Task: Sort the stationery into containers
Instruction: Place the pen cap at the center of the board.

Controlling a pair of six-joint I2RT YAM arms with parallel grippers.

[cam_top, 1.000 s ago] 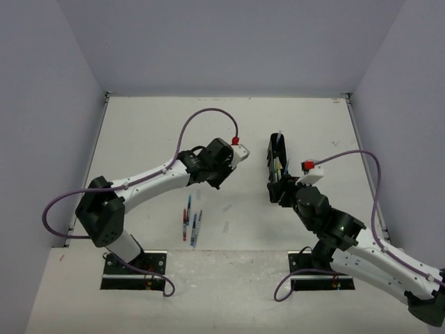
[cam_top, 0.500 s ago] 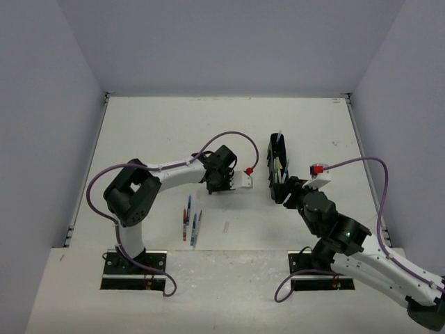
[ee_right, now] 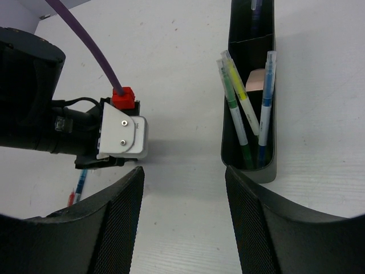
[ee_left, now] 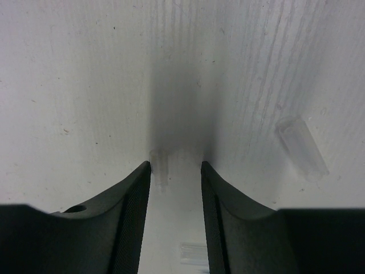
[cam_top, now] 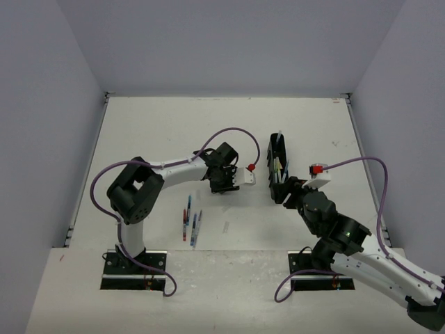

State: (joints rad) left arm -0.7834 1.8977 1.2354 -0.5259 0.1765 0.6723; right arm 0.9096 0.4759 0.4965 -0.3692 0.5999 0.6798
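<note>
**Q:** How does your left hand stand?

**A:** My left gripper (ee_left: 175, 165) points down at the table (ee_left: 80, 68). Its jaws are partway apart and there is nothing between them. A small clear bit (ee_left: 159, 170) lies right at the tip of one finger (ee_left: 132, 217). I cannot tell whether the finger touches it.

**Q:** And the right?

**A:** My right gripper (ee_right: 183, 171) is spread wide and holds nothing. It hangs just short of the near end of the organiser tray (ee_right: 251, 174).

**Q:** Where is the stationery?

**A:** Some of it is in the tray. My right wrist camera looks into the nearest compartment, where two yellow-green markers (ee_right: 232, 105) and a blue pen (ee_right: 266, 108) lean against the walls. A pinkish eraser piece (ee_right: 255, 81) sits behind them. The rest is loose on the table.

**Q:** Which view shows the loose things?

**A:** The overhead camera shows the loose pens (cam_top: 189, 219) lying side by side on the table, left of the tray and well apart from it. My right wrist camera catches only the ends of two of them, under my left wrist with its red plug (ee_right: 124, 97). The left wrist camera shows a clear tube (ee_left: 301, 148) lying on the table off to one side of my fingers. From overhead neither pair of jaws can be made out, so the wrist cameras are what show how far open they are.
</note>
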